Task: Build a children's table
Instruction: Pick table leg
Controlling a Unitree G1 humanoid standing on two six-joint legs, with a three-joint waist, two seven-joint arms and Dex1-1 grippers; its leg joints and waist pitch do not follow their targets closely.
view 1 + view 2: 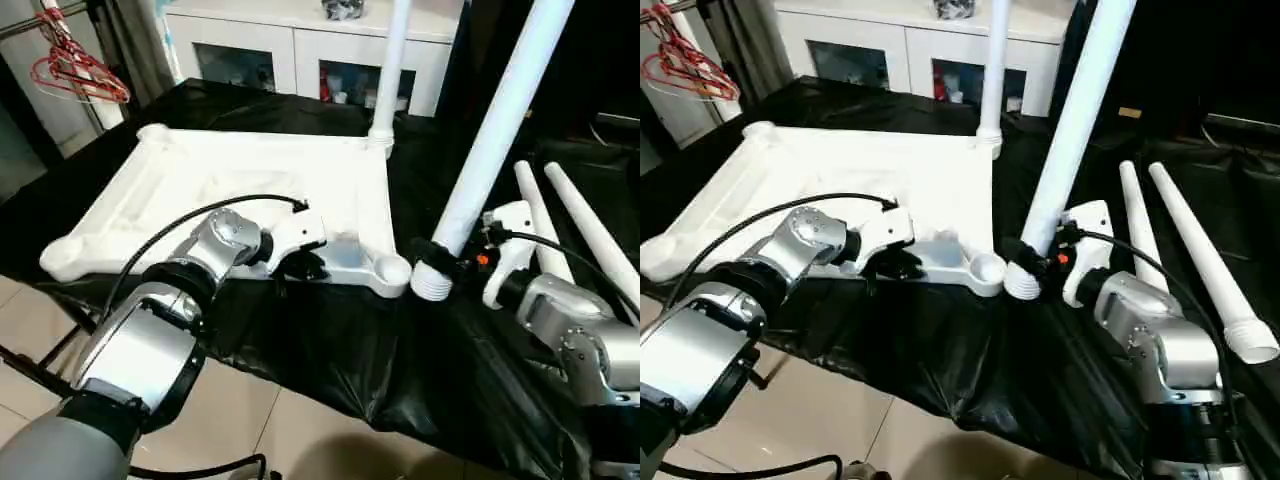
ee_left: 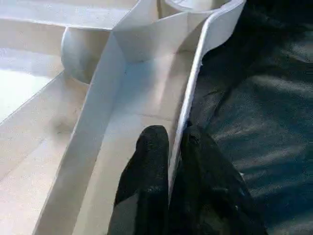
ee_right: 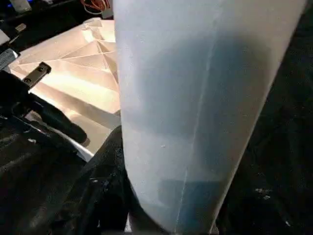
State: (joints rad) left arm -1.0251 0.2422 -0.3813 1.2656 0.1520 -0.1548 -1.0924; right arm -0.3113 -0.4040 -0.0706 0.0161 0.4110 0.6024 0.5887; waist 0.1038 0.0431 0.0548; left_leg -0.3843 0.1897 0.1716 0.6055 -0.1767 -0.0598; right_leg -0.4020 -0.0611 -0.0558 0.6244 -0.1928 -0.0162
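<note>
The left gripper pinches the near rim of the upturned white table top on the black-draped bench; beside its free corner socket, the right gripper grips a tilted leg.

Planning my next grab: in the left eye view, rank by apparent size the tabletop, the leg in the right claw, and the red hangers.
1. Tabletop, largest.
2. Leg in the right claw; it leans toward the camera, so it may look bigger.
3. Red hangers, smallest, though farthest away.
</note>
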